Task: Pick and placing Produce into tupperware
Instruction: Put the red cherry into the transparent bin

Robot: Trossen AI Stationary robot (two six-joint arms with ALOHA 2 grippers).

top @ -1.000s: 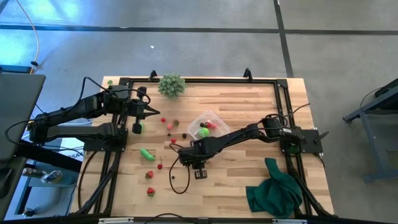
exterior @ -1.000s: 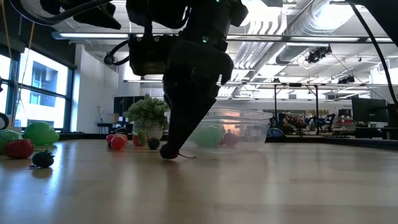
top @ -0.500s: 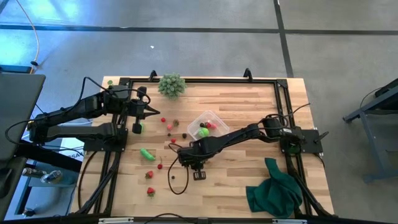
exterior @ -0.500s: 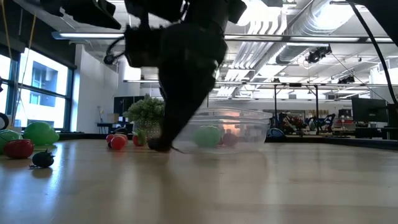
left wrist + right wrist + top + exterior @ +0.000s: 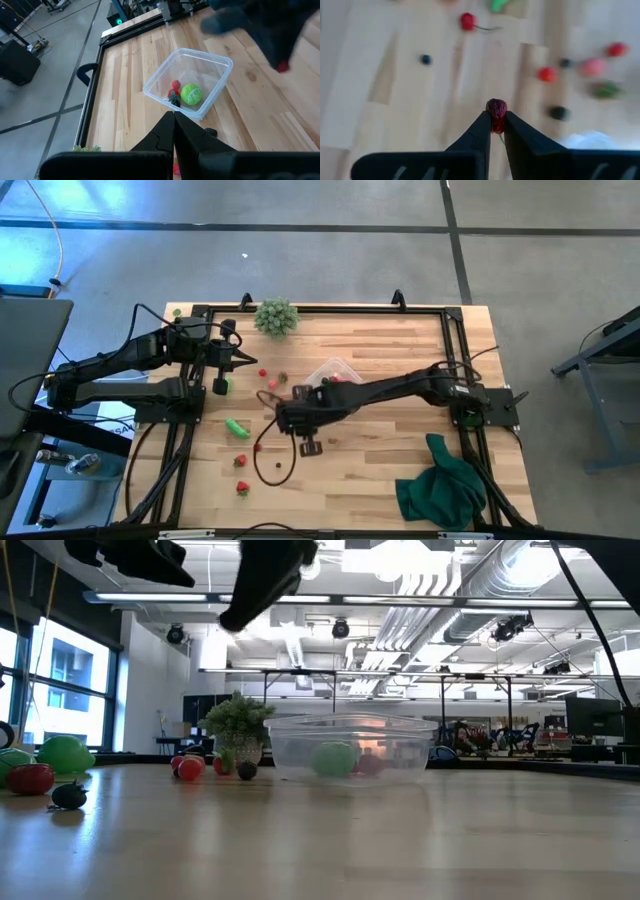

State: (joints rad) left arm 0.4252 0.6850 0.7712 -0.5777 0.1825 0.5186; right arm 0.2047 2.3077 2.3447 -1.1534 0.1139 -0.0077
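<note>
The table [image 5: 400, 360] is bare wood, so small round pieces would likely roll on it if nudged. The tub [image 5: 189, 82] stands near the middle of the table, upright and open-topped; its clear walls look thin and light, so I judge it would slide under a sideways push and is best approached from straight above. Inside it lie 1 green ball [image 5: 191, 94], 2 red pieces [image 5: 175, 85] and a dark bit between them.

The right gripper [image 5: 495, 120] is raised above the table beside the tub, on the side toward the left arm, its fingers drawn narrow on a dark red berry [image 5: 496, 108] pinched at the very tips. The berry looks light and bumpy, probably soft plastic or rubber; held by so little of its body, it could squirt out if squeezed harder, so a gentle hold across its middle seems right. The left gripper [image 5: 174, 120] waits closed and empty at the left edge of the table, pointing toward the tub.

More produce lies loose on the wood: a green oblong [image 5: 236, 427], red berries [image 5: 241, 461] and a few dark pieces.

Hard to read: in the high view the right arm covers much of the tub and the held berry cannot be made out. The low view shows the right gripper only as a dark shape at its top edge, fingertips in view. The right wrist view blurs the loose pieces, so their kinds are uncertain.
</note>
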